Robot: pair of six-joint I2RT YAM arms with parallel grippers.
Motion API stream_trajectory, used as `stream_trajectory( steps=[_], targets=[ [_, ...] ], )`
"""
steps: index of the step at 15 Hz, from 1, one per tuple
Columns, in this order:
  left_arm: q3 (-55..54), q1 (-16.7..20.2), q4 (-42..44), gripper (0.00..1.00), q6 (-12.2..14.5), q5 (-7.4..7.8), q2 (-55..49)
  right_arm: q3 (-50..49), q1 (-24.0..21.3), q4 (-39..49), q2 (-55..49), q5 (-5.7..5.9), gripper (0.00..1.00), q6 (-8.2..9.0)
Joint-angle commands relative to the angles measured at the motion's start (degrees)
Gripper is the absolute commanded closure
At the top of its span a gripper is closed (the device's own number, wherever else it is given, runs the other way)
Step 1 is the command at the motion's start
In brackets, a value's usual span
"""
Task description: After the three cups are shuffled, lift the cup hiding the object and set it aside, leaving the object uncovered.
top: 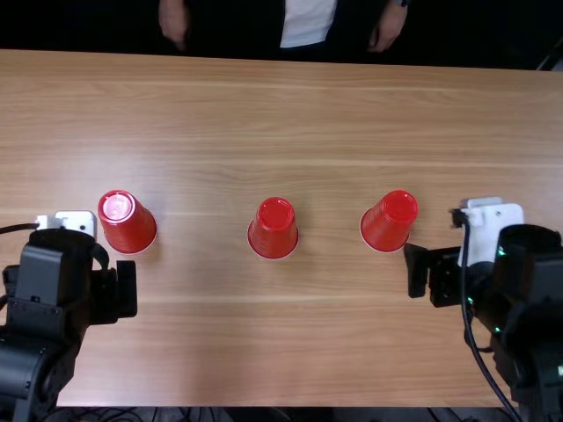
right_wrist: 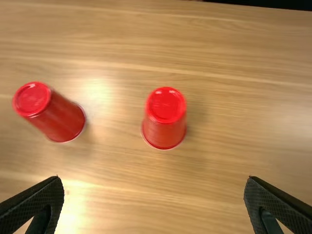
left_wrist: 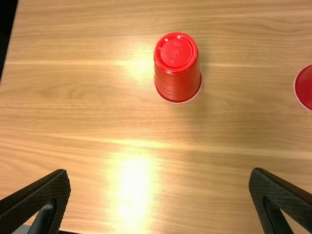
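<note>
Three red plastic cups stand mouth-down in a row across the wooden table (top: 281, 114), well apart from one another: the left cup (top: 126, 221), the middle cup (top: 274, 229) and the right cup (top: 388, 221). Inverted, each seals its rim against the wood, and the object is presumably hidden under one of them; nothing on the outside tells which. The left gripper (left_wrist: 158, 171) hangs just on the near side of the left cup with its two fingers spread wide and nothing between them. The right gripper (right_wrist: 153, 178) sits just beside and nearer than the right cup, its fingers likewise wide apart and empty. Each arm is raised well above the table at its own end of the row, apparently so that either can reach a cup once the choice is made. No cup has been lifted, so the task's one real step looks yet to begin.
</note>
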Motion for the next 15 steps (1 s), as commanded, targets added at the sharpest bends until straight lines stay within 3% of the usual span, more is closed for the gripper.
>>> stream_trajectory(
  steps=[1,3,7,11,15],
  targets=[
    [2.21,0.57,0.04,0.0,-1.64,1.55,0.7,4.43,4.25,0.17,3.47,-0.47,0.0,0.15],
    [2.21,0.48,0.04,0.0,-1.64,1.55,1.05,9.08,10.49,0.49,9.54,-0.47,0.0,1.84],
    [3.61,0.48,-0.17,0.0,-1.64,1.97,4.39,14.01,17.78,0.91,20.26,-0.37,0.0,1.63],
    [11.35,0.65,-2.49,0.0,-1.22,1.66,13.01,16.82,19.1,1.23,27.56,-0.37,0.0,1.42],
    [16.18,4.08,-8.19,0.0,-1.11,1.87,19.77,19.1,22.09,1.12,32.83,-0.37,0.0,1.1]
  ],
)
